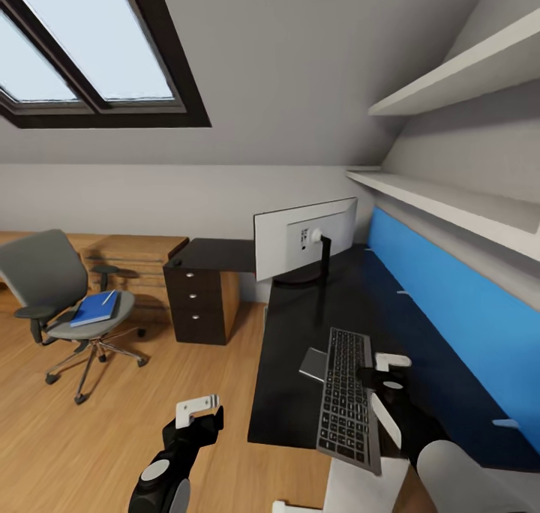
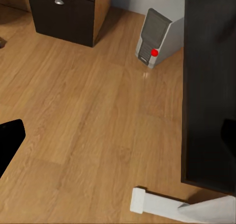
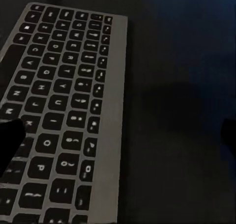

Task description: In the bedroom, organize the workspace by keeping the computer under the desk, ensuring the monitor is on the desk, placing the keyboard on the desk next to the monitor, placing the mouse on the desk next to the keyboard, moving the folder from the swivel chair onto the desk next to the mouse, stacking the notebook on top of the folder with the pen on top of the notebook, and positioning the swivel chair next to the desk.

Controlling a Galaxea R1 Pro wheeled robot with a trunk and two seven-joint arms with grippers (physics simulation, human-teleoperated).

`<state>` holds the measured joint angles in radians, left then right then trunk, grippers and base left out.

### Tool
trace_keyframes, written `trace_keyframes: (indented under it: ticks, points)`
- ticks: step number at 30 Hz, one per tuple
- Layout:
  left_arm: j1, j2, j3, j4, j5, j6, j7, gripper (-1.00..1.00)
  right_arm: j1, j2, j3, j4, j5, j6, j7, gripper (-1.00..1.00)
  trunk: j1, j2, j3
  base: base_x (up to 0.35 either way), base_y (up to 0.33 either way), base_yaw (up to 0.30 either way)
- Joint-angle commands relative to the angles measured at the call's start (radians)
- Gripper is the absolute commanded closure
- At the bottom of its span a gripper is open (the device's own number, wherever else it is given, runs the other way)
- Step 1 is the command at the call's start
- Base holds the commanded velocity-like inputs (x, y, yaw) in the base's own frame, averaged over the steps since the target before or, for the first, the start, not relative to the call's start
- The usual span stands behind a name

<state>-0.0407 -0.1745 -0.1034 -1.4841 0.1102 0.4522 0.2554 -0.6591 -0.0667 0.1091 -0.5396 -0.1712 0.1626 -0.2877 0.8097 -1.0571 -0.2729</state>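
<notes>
Keyboard (image 1: 346,400) is seen lying flat on the black tabletop (image 1: 300,408), near its front edge, w/ the near end overhanging slightly; monitor (image 1: 304,237) stands further back, pale back turned this way. The right claw (image 1: 390,374) sits just beside the keyboard's right edge; whether its fingers are spread or closed cannot be told. The left claw (image 1: 199,412) hangs over the wood floor, apparently holding nothing; its gap cannot be judged either.

Step in hand, as judged: keyboard to be set next to the monitor. It'd best be slid flat along the tabletop, not lifted by one thin edge, & squared to the screen.

Keyboard: slim, dark grey frame, matte black keys. Tabletop: smooth, dark. A small grey flat piece (image 1: 313,364) lies touching the keyboard's left side; what it is can't be made out. Swivel chair (image 1: 64,303), grey padded, stands well apart w/ a blue folder (image 1: 95,309) & thin white pen (image 1: 109,298) on the seat. Computer (image 2: 156,36), light grey tower, is on the floor by the tabletop's edge.
</notes>
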Motion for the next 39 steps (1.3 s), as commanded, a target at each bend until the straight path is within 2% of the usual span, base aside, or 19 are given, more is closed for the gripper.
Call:
trace_keyframes:
  ticks: [1, 4, 7, 8, 9, 10, 14, 21, 25, 32, 39]
  points:
    - [-0.001, 0.0, -0.001, -0.002, 0.011, 0.003, 0.009, -1.0, -0.001, -0.014, 0.007, 0.001, -0.011, 0.006, 0.056, -1.0, 0.001, -0.001, -0.001, 0.307, -0.023, 0.0]
    - [-0.001, 0.0, -0.001, -0.002, 0.011, 0.002, 0.009, -1.0, -0.001, -0.041, -0.002, 0.005, -0.013, 0.007, 0.153, -1.0, 0.001, -0.001, -0.001, 0.313, -0.013, 0.0]
    - [-0.001, 0.0, -0.001, -0.003, 0.011, 0.002, 0.009, -1.0, -0.001, -0.051, -0.017, 0.006, -0.014, 0.007, 0.191, -1.0, 0.001, -0.001, -0.001, 0.318, -0.005, 0.0]
    - [-0.001, 0.0, -0.001, -0.003, 0.011, 0.002, 0.01, -1.0, -0.001, -0.054, -0.033, 0.007, -0.014, 0.007, 0.206, -1.0, 0.001, -0.001, -0.001, 0.319, -0.008, 0.0]
    - [-0.001, 0.0, -0.001, -0.003, 0.011, 0.002, 0.01, -1.0, -0.001, -0.058, -0.076, 0.012, -0.014, 0.006, 0.223, -1.0, 0.001, -0.001, -0.001, 0.32, -0.07, 0.0]
    - [-0.001, 0.0, -0.001, -0.003, 0.011, 0.002, 0.01, -1.0, -0.001, -0.058, -0.097, 0.023, -0.014, 0.005, 0.229, -1.0, 0.001, -0.001, -0.001, 0.318, -0.103, 0.0]
    - [-0.001, 0.0, -0.001, -0.003, 0.012, 0.002, 0.009, -1.0, -0.001, -0.06, -0.123, 0.054, -0.015, -0.003, 0.238, -1.0, 0.001, -0.001, -0.001, 0.291, -0.131, 0.0]
    - [-0.001, 0.0, -0.001, -0.005, 0.012, 0.003, 0.009, -1.0, -0.001, -0.066, -0.14, 0.09, -0.015, -0.039, 0.245, -1.0, 0.001, -0.001, -0.001, 0.106, -0.063, 0.0]
    - [-0.001, 0.0, 0.0, -0.041, 0.017, 0.003, 0.008, -1.0, -0.001, -0.072, -0.142, 0.099, -0.016, -0.048, 0.248, -1.0, 0.001, -0.001, -0.001, 0.012, -0.007, 0.0]
    - [-0.001, 0.0, 0.0, -0.059, 0.073, 0.003, 0.009, -1.0, -0.001, -0.072, -0.157, 0.11, -0.017, -0.056, 0.265, -1.0, 0.001, -0.001, -0.001, 0.003, -0.002, 0.0]
    - [-0.001, 0.0, 0.0, -0.062, 0.087, 0.003, 0.01, -1.0, -0.001, -0.066, -0.164, 0.13, -0.017, -0.057, 0.269, -1.0, 0.001, -0.001, -0.001, 0.0, 0.0, 0.0]
